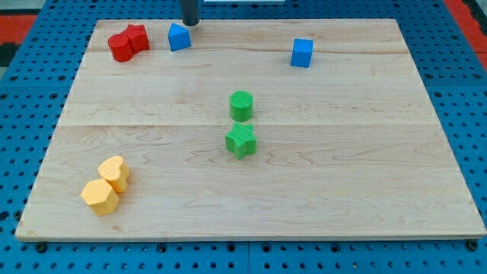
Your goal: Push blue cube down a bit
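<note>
One pale wooden board (319, 190), planked and smooth-grained, is filling most of the view and lying on a blue pegboard surface (23, 114) dotted with holes. Eight small blocks are sitting on it, all matte and solid-coloured. At the view's bottom left, a yellow hexagonal block (100, 196) and a yellow heart-shaped block (115, 172) are touching. In the middle, a green star block (240, 141) is sitting just below a green cylinder (241, 105) with a ribbed top. At the view's top left, two red blocks (127, 43) are pressing together; their shapes are hard to make out. Just to their right is a blue wedge-like block (179, 36). The blue cube (302, 52) is standing alone near the view's top right, well apart from everything else. My tip (189, 23) is hanging upright at the board's top edge, just above and right of the blue wedge-like block and well left of the blue cube. I am carrying no claw, so nothing is being grasped.
</note>
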You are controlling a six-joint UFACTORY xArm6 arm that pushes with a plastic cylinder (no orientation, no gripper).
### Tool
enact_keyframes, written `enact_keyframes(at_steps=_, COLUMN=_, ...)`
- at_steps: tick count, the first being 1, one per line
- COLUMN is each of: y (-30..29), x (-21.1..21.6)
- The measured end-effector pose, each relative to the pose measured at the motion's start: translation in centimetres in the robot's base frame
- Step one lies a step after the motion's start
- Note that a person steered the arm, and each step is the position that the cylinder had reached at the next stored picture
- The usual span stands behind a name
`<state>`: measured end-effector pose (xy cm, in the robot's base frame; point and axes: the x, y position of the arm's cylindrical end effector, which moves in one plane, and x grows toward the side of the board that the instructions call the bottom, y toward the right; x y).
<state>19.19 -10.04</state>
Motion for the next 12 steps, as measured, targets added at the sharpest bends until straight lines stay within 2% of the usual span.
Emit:
enact_keyframes(at_steps=1, y=-1.5, x=-0.1)
enact_keyframes(at_steps=2, y=-4.0, x=2.1)
enact_keyframes(at_steps=3, y=1.0, x=5.6)
enact_keyframes(at_steps=5, y=-0.6, x=4.5)
enact_keyframes(at_steps=7, y=12.3, x=4.0)
enact_keyframes(at_steps=8, y=15.1, x=3.0)
enact_keyframes(at_steps=9, y=15.3, x=2.3)
enact_keyframes(at_steps=10, y=18.9, x=3.9)
enact_keyframes(at_steps=12, y=19.3, x=3.8)
